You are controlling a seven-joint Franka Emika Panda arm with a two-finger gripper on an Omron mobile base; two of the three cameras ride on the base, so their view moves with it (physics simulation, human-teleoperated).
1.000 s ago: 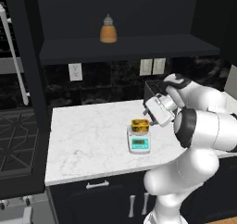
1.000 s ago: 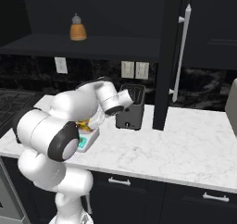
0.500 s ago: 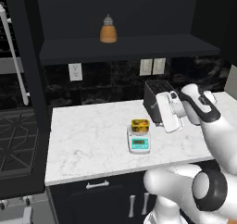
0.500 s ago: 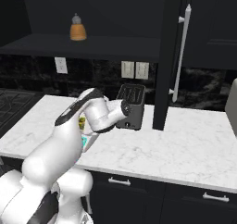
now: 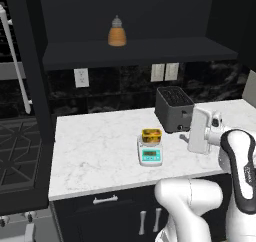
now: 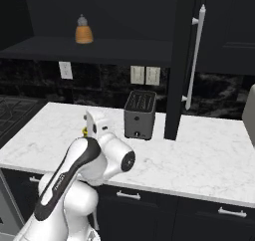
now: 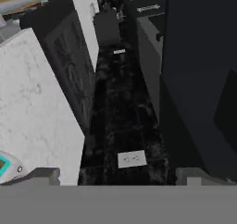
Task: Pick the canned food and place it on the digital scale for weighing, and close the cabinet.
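Observation:
The canned food [image 5: 151,135], a squat yellow-gold tin, rests on the round plate of the white and teal digital scale [image 5: 150,154] at mid-counter. My gripper [image 5: 188,135] hangs to the right of the scale, in front of the toaster, apart from the tin. In the hand view its fingertips [image 7: 44,174] stand wide apart with nothing between them, and a corner of the scale [image 7: 5,165] shows at the lower left. The cabinet's doors stand open: the left door [image 5: 27,61] with its silver handle [image 5: 15,61], and the right door [image 6: 175,60] seen edge-on.
A dark grey toaster [image 5: 173,108] stands just behind my hand against the backsplash. An orange bottle [image 5: 117,32] sits on the open cabinet shelf above. The stove [image 5: 17,146] adjoins the marble counter [image 5: 95,146] on the left. Wall outlets [image 6: 145,75] sit behind the toaster.
My arm has swung right and drawn back from above the scale. The tin stays on the scale's plate, free of the gripper.

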